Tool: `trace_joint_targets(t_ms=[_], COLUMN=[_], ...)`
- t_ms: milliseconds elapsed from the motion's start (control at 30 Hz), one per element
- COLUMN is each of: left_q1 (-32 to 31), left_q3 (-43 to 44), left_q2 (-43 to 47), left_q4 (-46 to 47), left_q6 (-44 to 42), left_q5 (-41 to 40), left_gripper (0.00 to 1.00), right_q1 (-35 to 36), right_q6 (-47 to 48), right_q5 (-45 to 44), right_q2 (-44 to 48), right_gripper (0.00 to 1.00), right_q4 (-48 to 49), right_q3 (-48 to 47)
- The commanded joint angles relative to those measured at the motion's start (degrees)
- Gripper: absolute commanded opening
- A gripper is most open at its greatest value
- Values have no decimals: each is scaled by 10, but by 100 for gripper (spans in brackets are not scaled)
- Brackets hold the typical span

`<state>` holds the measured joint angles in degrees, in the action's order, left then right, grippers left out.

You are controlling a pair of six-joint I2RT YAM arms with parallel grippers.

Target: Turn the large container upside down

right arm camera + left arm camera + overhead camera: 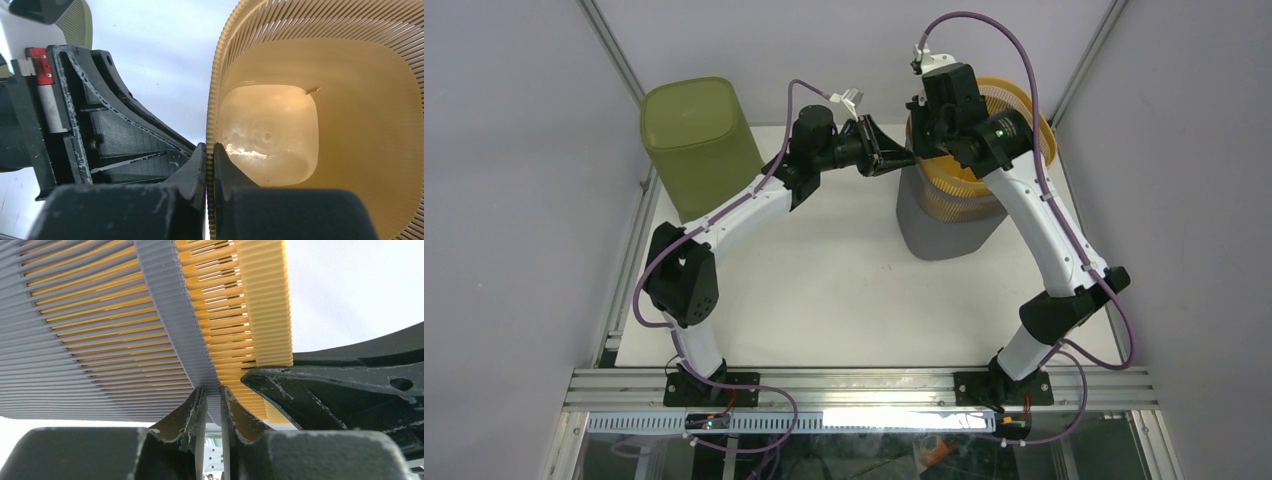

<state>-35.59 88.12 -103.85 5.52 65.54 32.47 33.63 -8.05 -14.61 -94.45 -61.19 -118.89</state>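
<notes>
Three bins: green bin (pixel 699 140) at 11 o'clock, grey bin (pixel 944 238) at 1 o'clock holding the yellow bin (pixel 1027 105). Left hand (pixel 212 392) pinches the grey rim, right hand (pixel 210 149) the yellow rim.

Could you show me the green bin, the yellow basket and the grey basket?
green bin (pixel 686 112): overhead view, its flat upper face.
yellow basket (pixel 267 135): right wrist view, its inner floor.
grey basket (pixel 944 235): overhead view, its lower outer wall.
</notes>
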Motion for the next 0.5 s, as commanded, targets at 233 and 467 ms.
trace_joint_targets(t_ms=[233, 467], left_q1=[-9, -9], left_q3=[15, 7], left_q2=[-10, -9], left_q4=[-39, -54], left_q6=[-3, -5], left_q5=[-9, -20], left_gripper=[13, 13], right_q1=[49, 63], right_q6=[-29, -14], right_q5=[38, 38], right_q2=[12, 20], right_gripper=[0, 0], right_q4=[65, 93], right_q3=[-225, -222])
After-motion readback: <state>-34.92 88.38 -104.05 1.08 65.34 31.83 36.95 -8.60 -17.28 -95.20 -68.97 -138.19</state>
